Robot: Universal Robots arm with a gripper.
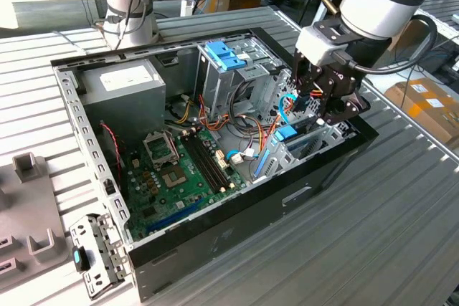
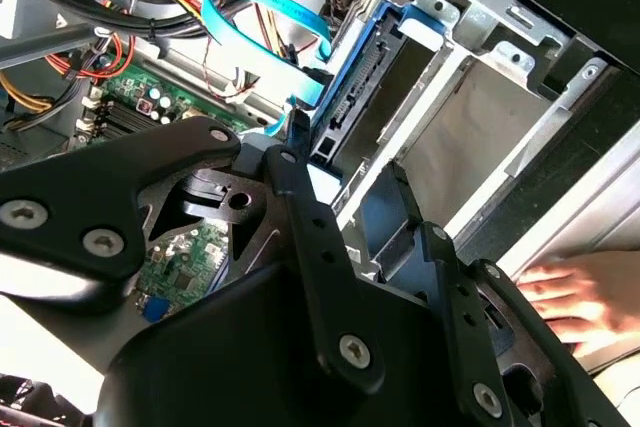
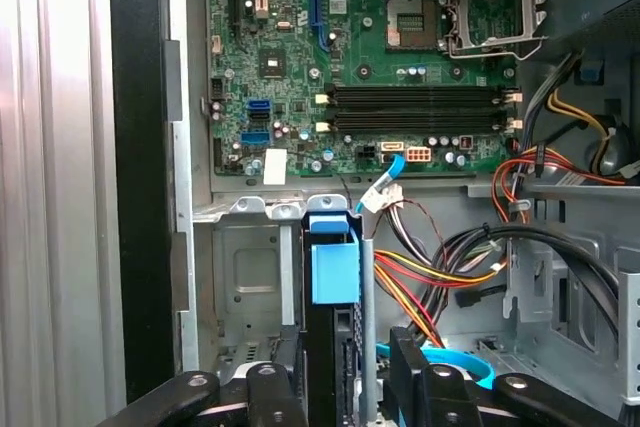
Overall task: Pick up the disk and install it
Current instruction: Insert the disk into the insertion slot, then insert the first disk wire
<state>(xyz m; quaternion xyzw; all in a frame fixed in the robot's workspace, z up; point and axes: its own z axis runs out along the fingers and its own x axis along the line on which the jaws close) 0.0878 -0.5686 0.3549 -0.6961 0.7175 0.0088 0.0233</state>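
Slatted bench (image 1: 373, 249), open computer case (image 1: 237, 231): gripper (image 3: 345, 382) straddles the disk (image 3: 333, 272) in a corner bay. Disk probably rigid and shock-fragile, best held by its faces; not clamped now.

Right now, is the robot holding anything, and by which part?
No. The gripper straddles the disk on edge, with its fingers open beside the two broad faces, near the end closest to the arm.

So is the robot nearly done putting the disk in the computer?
Pretty close, it looks like. The picking up is done: the disk is inside the computer case, standing on its edge in the drive bay. Right now the gripper is down at the disk. What's left is making sure the disk sits all the way in. I can't tell if it does yet.
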